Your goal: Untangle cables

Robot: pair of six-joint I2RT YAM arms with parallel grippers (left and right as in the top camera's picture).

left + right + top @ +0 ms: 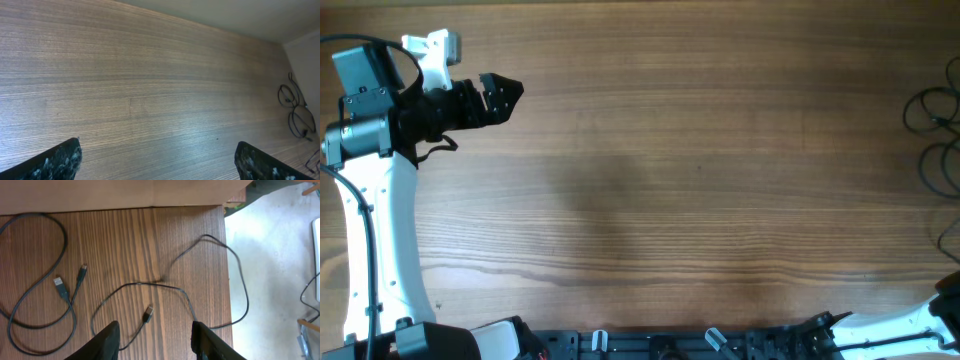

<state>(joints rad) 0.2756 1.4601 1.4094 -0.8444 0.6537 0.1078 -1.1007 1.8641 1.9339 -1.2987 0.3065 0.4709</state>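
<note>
Thin black cables (935, 130) lie in loose loops at the table's far right edge; they also show at the right of the left wrist view (295, 112). In the right wrist view one cable (37, 280) forms a large loop at the left with two small plugs inside it. A second cable (165, 286) with a USB plug (148, 313) snakes rightward and hangs over the table edge. My right gripper (156, 340) is open and empty above this plug. My left gripper (498, 98) is open and empty at the far left, far from the cables.
The wooden table (670, 180) ends at the right (226, 280), with grey floor beyond. A pale wall or board (100, 192) borders the table beside the cables. The right arm's base (890, 335) sits at the lower right.
</note>
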